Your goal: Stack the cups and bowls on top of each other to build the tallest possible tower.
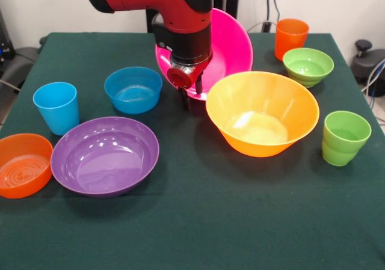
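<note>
My gripper [190,95] is open at the lower rim of the large pink bowl [231,47], which stands tilted steeply behind the arm with its inside facing the camera. Right beside it on the table sits the large yellow-orange bowl [262,113], upright. The wide purple bowl [104,156] lies front left, with a small orange bowl [23,165] at its left. A small blue bowl [133,89] and a sky blue cup [56,107] stand behind them. At the right are an orange cup [292,36], a small green bowl [308,65] and a lime green cup [344,138].
All things rest on a dark green tablecloth [204,222]. The arm's red and black wrist [180,29] hangs over the table's far middle and hides part of the pink bowl. Cables and dark equipment lie beyond the table's right edge.
</note>
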{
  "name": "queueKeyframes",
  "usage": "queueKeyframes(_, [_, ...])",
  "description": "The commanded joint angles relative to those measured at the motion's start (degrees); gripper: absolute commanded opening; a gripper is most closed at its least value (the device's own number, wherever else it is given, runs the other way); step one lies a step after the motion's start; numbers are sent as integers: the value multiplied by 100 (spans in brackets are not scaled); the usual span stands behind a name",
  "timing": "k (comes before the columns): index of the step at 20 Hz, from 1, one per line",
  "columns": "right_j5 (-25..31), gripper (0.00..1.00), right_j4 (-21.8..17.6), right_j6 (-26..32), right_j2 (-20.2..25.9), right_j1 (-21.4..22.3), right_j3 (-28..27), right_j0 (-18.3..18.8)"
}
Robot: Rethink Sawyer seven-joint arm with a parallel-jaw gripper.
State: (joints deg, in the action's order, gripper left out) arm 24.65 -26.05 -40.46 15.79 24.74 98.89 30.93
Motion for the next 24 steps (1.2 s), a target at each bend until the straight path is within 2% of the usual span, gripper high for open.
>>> queueKeyframes(1, [-667, 100, -342, -856, 46, -507, -537, -208])
queueKeyframes(9, [-340, 100, -320, -696, 105, 83, 19, -21])
queueKeyframes(14, [-101, 100, -265, -605, 145, 920, 814, 192])
queueKeyframes(20, [254, 100, -71, -541, 219, 1750, 1453, 315])
queueKeyframes(24, [514, 100, 59, -529, 251, 2004, 1559, 299])
